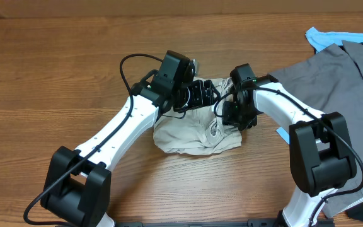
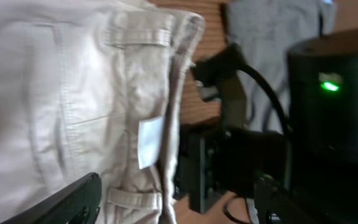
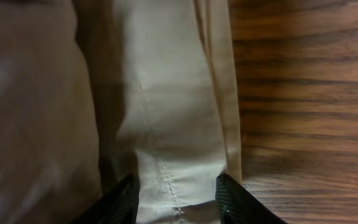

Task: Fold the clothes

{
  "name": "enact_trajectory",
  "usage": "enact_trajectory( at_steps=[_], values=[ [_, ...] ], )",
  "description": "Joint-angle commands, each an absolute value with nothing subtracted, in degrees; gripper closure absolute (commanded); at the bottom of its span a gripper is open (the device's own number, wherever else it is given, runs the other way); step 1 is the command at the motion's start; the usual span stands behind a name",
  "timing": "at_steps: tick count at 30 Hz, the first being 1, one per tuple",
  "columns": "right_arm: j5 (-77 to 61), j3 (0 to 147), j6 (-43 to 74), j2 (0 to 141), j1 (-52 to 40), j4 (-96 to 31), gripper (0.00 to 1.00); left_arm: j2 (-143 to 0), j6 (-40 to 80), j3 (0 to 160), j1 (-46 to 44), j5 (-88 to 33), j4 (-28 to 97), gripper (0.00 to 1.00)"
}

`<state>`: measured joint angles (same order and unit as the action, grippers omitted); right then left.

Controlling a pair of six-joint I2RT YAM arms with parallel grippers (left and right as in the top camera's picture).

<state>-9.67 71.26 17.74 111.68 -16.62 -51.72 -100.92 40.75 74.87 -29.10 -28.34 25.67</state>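
Observation:
The clothes (image 1: 194, 132) are pale beige shorts lying bunched and partly folded at the table's middle. My left gripper (image 1: 201, 94) hovers over their far edge with its jaws wide open and nothing between them. The left wrist view shows that left gripper (image 2: 176, 202) above the waistband, by belt loops and a small white label (image 2: 150, 142). My right gripper (image 1: 232, 112) sits at the shorts' right edge. In the right wrist view the right gripper (image 3: 179, 202) has a stitched fold of the clothes (image 3: 166, 124) filling the gap, both fingers against it.
A grey garment (image 1: 333, 75) is spread at the right of the wooden table (image 1: 55, 75), with a blue one (image 1: 323, 38) beyond it. The two wrists are close together over the shorts; the right arm's black housing (image 2: 328, 93) fills the left wrist view's right side.

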Motion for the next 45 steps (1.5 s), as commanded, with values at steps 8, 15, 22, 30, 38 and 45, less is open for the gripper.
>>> enact_trajectory(
  at_steps=[8, 15, 22, 30, 38, 45],
  values=[
    [-5.08, 80.60, 20.25, 102.94, -9.85, -62.76, 0.58, -95.98, 30.11, 76.62, -20.38, -13.58, 25.04, 0.20],
    [-23.42, 84.49, 9.54, 97.47, -13.52, -66.22, 0.44, -104.49, 28.29, 76.62, -19.11, -7.49, 20.58, 0.27],
    [-24.73, 79.09, 10.26, 98.61, -20.23, -65.08, 0.44, -114.13, 28.25, 76.64, -19.03, -7.27, 19.03, 0.27],
    [-17.96, 64.16, 10.52, 102.13, -20.93, -53.12, 0.38, -116.64, 28.51, 76.62, -18.28, -7.51, 30.68, 0.23],
    [1.98, 62.65, 15.18, 103.63, -16.34, -49.41, 0.35, -116.64, 29.85, 76.62, -18.26, -10.52, 49.91, 0.23],
    [3.11, 66.28, 14.55, 103.61, -11.75, -43.09, 0.35, -116.22, 29.98, 76.62, -18.85, -18.11, 58.61, 0.21]
  ],
)
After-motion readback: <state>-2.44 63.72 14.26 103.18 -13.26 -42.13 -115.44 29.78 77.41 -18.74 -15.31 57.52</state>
